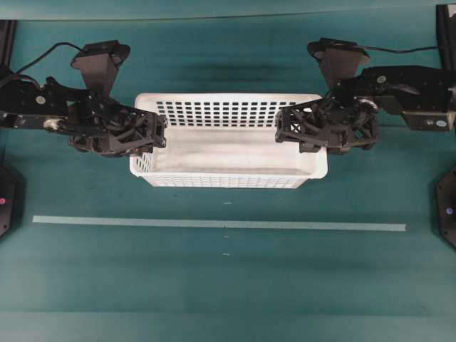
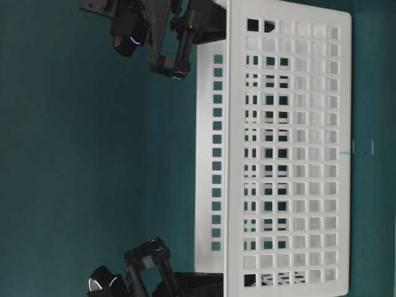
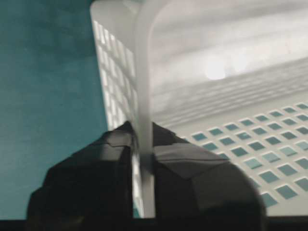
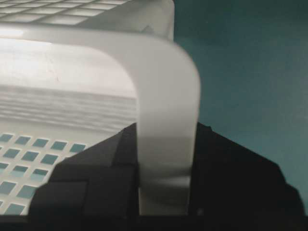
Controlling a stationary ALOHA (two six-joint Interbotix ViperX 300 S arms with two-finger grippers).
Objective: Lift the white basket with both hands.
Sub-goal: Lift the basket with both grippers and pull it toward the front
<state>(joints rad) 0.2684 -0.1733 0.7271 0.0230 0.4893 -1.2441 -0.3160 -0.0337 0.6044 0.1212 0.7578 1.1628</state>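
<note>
White basket (image 1: 228, 167) with gridded rectangular holes; black grippers (image 1: 158, 132) (image 1: 283, 125) at its ends; teal table (image 1: 228, 285), pale stripe (image 1: 214, 224) below basket.

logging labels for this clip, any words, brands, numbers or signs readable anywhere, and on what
None can be read in any view.
The basket is plain white, no print.
The left gripper and right gripper show no legible marks.
Small pale spots on the arms in the overhead view are too small to tell if they are text.

Both end rims of the white basket (image 1: 228, 165) hidden — under grippers.
</note>
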